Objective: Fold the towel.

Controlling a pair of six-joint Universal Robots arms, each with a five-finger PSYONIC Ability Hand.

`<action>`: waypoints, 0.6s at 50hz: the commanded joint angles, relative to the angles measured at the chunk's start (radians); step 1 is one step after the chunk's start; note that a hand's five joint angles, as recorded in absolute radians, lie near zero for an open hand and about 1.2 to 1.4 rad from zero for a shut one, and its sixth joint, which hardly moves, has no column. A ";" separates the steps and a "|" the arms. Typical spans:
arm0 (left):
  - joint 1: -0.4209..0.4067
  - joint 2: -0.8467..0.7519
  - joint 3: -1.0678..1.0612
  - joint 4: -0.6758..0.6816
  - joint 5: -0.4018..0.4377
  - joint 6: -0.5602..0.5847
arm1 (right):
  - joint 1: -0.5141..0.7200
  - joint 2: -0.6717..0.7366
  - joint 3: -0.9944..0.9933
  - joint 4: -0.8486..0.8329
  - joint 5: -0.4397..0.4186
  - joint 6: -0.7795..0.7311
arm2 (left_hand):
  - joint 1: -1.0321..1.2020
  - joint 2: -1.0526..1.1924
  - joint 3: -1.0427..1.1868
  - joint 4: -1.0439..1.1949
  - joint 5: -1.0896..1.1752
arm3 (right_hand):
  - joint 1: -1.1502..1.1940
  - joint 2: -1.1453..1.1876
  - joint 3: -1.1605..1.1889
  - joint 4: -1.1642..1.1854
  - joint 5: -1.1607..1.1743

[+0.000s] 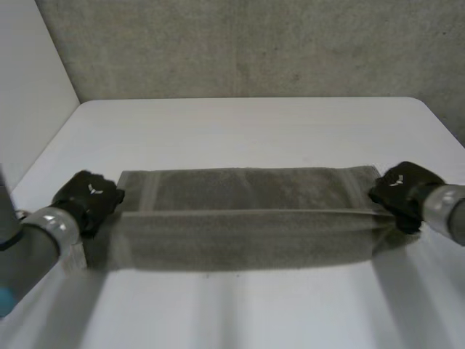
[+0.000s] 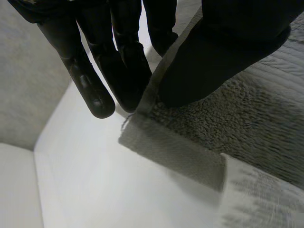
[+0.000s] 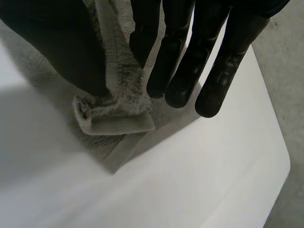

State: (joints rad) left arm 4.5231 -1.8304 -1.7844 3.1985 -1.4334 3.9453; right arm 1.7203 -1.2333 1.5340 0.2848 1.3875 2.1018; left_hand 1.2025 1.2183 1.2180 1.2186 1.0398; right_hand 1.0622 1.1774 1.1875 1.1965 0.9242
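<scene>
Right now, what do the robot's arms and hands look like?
The left hand and right hand are black, each with a small white mark on its back. The left arm and right arm are grey, silvery at the wrists.

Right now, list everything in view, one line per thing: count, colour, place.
towel: one, grey, laid across the middle of the table and reaching from one hand to the other.
table: one, white, under the towel.
background surface: one, grey, beyond the table's far edge.
left hand: one, black, at the towel's left end, pinching its edge between thumb and fingers.
right hand: one, black, at the towel's right end, pinching a corner.
</scene>
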 commanded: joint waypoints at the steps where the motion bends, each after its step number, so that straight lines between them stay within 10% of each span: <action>1: -0.024 -0.205 0.137 0.212 -0.012 -0.001 | 0.061 0.186 -0.118 -0.173 0.053 0.004 | 0.194 0.178 0.178 0.178 0.182 | 0.334 0.219 0.209 0.200 0.298; 20: -0.072 -0.495 0.402 0.402 -0.016 0.005 | 0.081 0.453 -0.261 -0.673 0.082 -0.011 | 0.194 0.178 0.178 0.178 0.182 | 0.334 0.219 0.209 0.200 0.298; 23: -0.088 -0.521 0.419 0.420 -0.016 0.005 | 0.081 0.485 -0.279 -0.673 0.085 -0.011 | 0.194 0.178 0.178 0.178 0.182 | -0.275 -0.391 -0.401 -0.410 -0.312; 24: -0.094 -0.527 0.418 0.432 -0.018 0.009 | 0.081 0.491 -0.281 -0.673 0.087 -0.011 | -0.158 -0.173 -0.173 -0.174 -0.169 | -0.888 -1.003 -1.013 -1.022 -0.924; 25: -0.095 -0.527 0.418 0.432 -0.018 0.009 | 0.081 0.492 -0.281 -0.674 0.081 -0.009 | -0.161 -0.177 -0.177 -0.177 -0.173 | -0.888 -1.003 -1.013 -1.022 -0.924; 26: -0.099 -0.532 0.416 0.445 -0.025 0.015 | 0.081 0.492 -0.281 -0.674 0.081 -0.009 | -0.830 -0.845 -0.845 -0.846 -0.841 | -0.888 -1.003 -1.013 -1.022 -0.924; 27: -0.099 -0.533 0.415 0.451 -0.024 0.026 | 0.081 0.489 -0.284 -0.679 0.076 -0.005 | -1.028 -1.044 -1.044 -1.044 -1.040 | -0.888 -1.003 -1.013 -1.022 -0.924; 30: -0.102 -0.527 0.412 0.472 -0.022 0.055 | 0.076 0.466 -0.295 -0.693 0.077 0.003 | -1.027 -1.043 -1.043 -1.043 -1.039 | -0.888 -1.003 -1.013 -1.022 -0.924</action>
State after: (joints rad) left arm 4.4297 -2.3587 -1.3661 3.6331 -1.4537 3.9597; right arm 1.8007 -0.7459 1.2526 -0.3971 1.4683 2.0935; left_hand 0.5538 0.5708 0.5995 0.5941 0.4223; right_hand 0.2554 0.2588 0.2478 0.2521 0.0872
